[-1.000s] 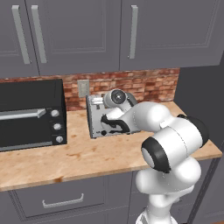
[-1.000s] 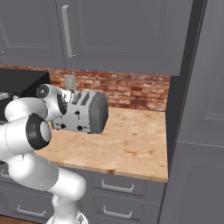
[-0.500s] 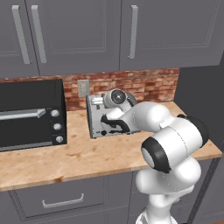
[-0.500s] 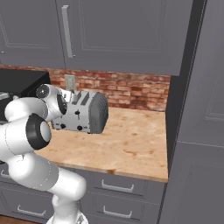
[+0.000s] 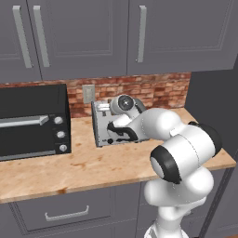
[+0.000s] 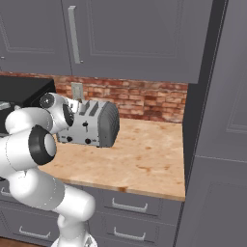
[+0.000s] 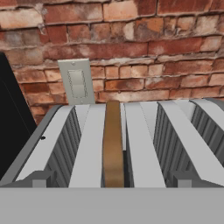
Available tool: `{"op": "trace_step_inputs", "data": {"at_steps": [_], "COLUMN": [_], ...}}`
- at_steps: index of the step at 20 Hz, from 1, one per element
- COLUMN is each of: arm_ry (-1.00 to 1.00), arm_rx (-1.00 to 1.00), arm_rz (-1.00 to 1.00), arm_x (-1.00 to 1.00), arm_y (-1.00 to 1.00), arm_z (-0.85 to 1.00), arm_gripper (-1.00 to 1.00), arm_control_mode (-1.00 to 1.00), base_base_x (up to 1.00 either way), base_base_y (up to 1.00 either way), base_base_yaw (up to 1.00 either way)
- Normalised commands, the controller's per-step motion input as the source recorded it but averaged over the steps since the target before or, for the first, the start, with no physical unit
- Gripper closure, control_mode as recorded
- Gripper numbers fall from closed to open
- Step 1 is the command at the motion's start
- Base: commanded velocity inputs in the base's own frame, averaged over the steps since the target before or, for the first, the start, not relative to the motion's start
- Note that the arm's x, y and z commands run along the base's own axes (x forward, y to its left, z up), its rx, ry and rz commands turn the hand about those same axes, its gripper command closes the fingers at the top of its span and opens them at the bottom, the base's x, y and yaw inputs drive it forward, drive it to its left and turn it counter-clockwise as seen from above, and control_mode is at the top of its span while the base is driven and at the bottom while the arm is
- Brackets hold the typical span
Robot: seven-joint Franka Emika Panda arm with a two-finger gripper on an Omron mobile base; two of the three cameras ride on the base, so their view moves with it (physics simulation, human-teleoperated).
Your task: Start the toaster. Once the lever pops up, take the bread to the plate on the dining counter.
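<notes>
The silver-grey toaster stands on the wood counter against the brick wall, and its front with two black levers faces out. My gripper sits high at the top edge of that front, above the levers, and it appears open with nothing held. From the hand view I look along the toaster's top, where the brown bread stands edge-up in a middle slot. My fingertips are hidden in that view. The plate and the dining counter are out of view.
A black toaster oven stands left of the toaster. A wall outlet is set in the brick behind it. Grey upper cabinets hang overhead, and a tall grey cabinet bounds the counter on the right.
</notes>
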Motion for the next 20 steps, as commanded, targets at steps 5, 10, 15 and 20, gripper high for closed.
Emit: {"op": "trace_step_inputs", "data": {"at_steps": [5,10,15,20], "arm_ry": [0.00,0.00,0.00,0.00], "arm_rx": [0.00,0.00,0.00,0.00], "arm_rz": [0.00,0.00,0.00,0.00], "arm_x": [0.00,0.00,0.00,0.00], "arm_y": [0.00,0.00,0.00,0.00], "arm_z": [0.00,0.00,0.00,0.00], "arm_gripper": [-1.00,-1.00,-1.00,-1.00], "arm_control_mode": [-1.00,-1.00,-1.00,-1.00], "base_base_x": [0.00,0.00,0.00,0.00], "base_base_y": [0.00,0.00,0.00,0.00], "base_base_yaw": [0.00,0.00,0.00,0.00]}}
